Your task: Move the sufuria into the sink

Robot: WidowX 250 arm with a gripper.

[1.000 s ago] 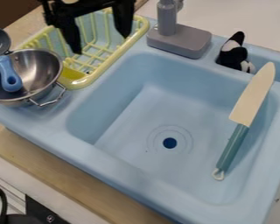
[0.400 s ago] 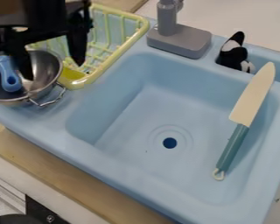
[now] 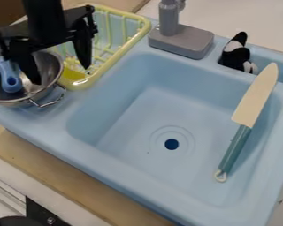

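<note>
Though probably light, the sufuria (image 3: 49,73) looked stiff and slick, its rim by the loop handle (image 3: 49,104) the likeliest place to pinch. Round, deep and of shiny metal, it sat left of the sink (image 3: 138,128), a blue utensil handle (image 3: 9,79) inside. The gripper (image 3: 61,76) hung above, fingers spread.

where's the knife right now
In the camera view, the knife is on the right side of the sink, its blade tip up near the black-and-white toy and its teal handle slanting down, right of the drain.
</note>
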